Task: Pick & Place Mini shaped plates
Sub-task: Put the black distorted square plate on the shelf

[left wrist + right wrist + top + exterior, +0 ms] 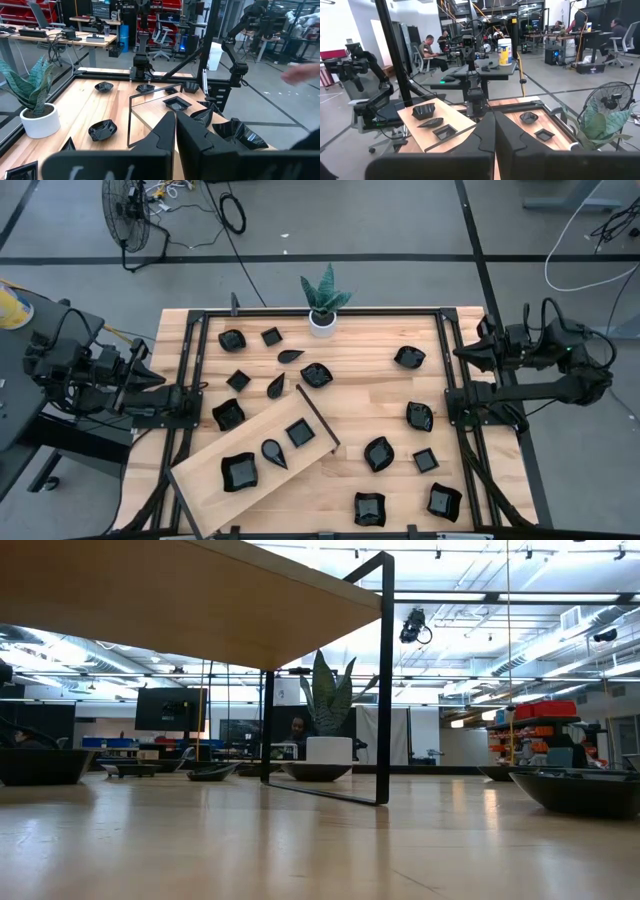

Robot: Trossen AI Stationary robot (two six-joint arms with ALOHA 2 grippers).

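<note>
1. Pale wooden tabletop [380, 410] fills the high view, ringed by a black metal frame [447, 395], and nothing on it is in either arm's grasp.
2. Nearest the front edge, two mini shaped plates [369, 508] sit on the bare wood, with another pair just behind them toward the right side.
3. On the left half lies the large wooden board [205, 472], angled across the tabletop; three of the black dishes rest on it, a wavy one [238, 471], a teardrop [274, 452] and a small square [299, 433].
4. Mid-table, more dishes are scattered well apart, among them a rounded one [419, 416] to the right and a wavy one [316, 374] near the centre.
5. Left gripper [160, 380] hangs at the left edge of the tabletop, its fingers [165, 137] clenched together on nothing.
6. Right gripper [465, 353] waits over the right edge, its fingers [485, 134] pressed tight as well, nothing between them.
7. Farther back, several small dishes cluster in the far left corner area, one [232, 339] close to the frame.
8. At the far edge stands a white pot with a green plant [323, 302].
9. Beyond the tabletop, the right wrist view shows seated people at desks and a floor fan [610, 102].
</note>
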